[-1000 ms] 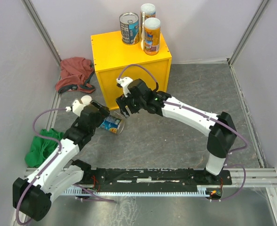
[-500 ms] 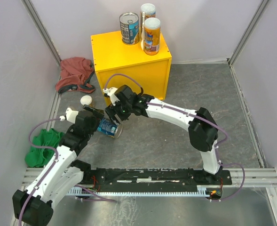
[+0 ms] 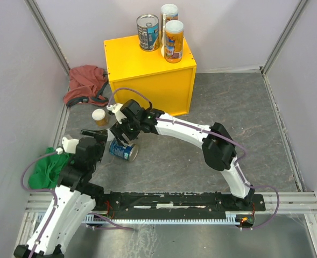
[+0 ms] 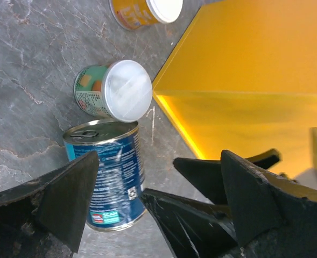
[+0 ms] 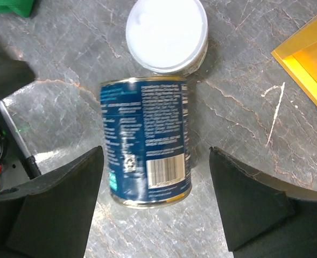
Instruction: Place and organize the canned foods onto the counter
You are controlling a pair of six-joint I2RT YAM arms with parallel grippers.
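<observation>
The yellow counter (image 3: 134, 67) carries one blue tin (image 3: 148, 32) and two tall orange cans (image 3: 174, 41) at its back edge. A second blue tin (image 3: 122, 151) lies on its side on the floor in front of the counter. My right gripper (image 3: 121, 133) is open above it, and the tin (image 5: 145, 141) lies between the spread fingers (image 5: 56, 207). A short green-labelled white-lidded can (image 5: 167, 35) stands beside the tin's top. Another short can (image 3: 99, 116) stands further left. My left gripper (image 3: 96, 135) is open and empty, and faces the tin (image 4: 115, 177) and the green-labelled can (image 4: 118, 91).
A red cloth (image 3: 85, 85) lies by the left wall beside the counter. A green cloth (image 3: 45, 169) lies at the near left under my left arm. The right arm's black fingers (image 4: 201, 209) cross the left wrist view. Frame posts stand at the corners.
My right gripper has swung left and come down over the lying blue tin. My left arm has drawn back toward the near left, away from the tin. The short can by the counter is now uncovered.
</observation>
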